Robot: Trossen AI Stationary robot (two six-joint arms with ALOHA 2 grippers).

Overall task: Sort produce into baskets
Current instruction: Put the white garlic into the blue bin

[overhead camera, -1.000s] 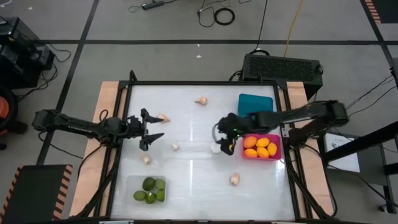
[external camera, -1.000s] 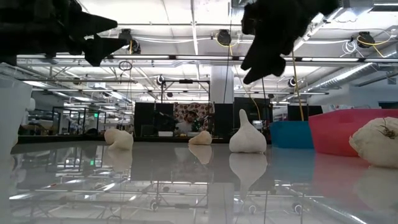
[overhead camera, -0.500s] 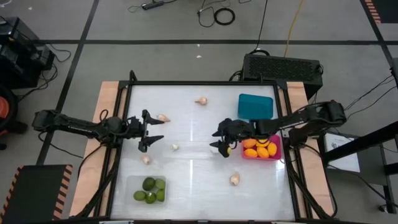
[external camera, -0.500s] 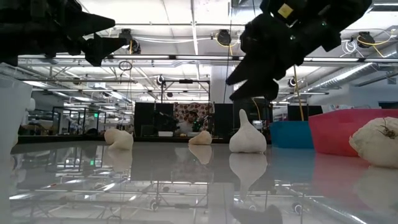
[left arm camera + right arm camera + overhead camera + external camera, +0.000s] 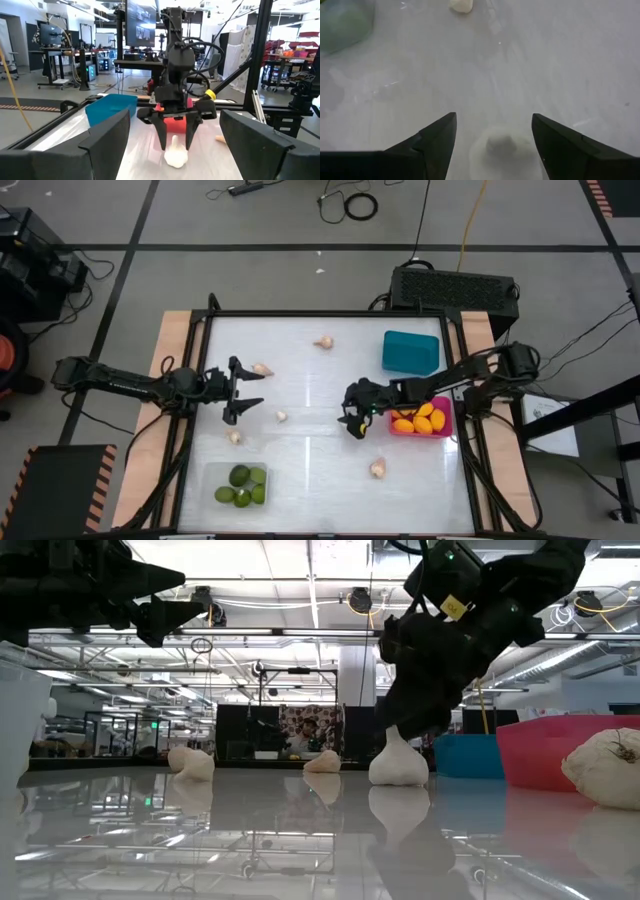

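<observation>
Garlic bulb [image 5: 398,762], mid-table just beside the magenta basket [image 5: 437,427]: upright, tip pointing up, long axis vertical; from above it is hidden under the right gripper [image 5: 352,423], whose jaws stand open astride it without clear contact. Left gripper [image 5: 243,389], jaws open and empty, hovers over the table's [image 5: 310,460] left half; tips visible in low view.

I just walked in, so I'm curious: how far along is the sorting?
Limes are in the clear bin and oranges in the pink bin. The teal bin is empty. The right gripper, open, straddles one garlic bulb; five more lie loose. The left gripper waits open.
</observation>
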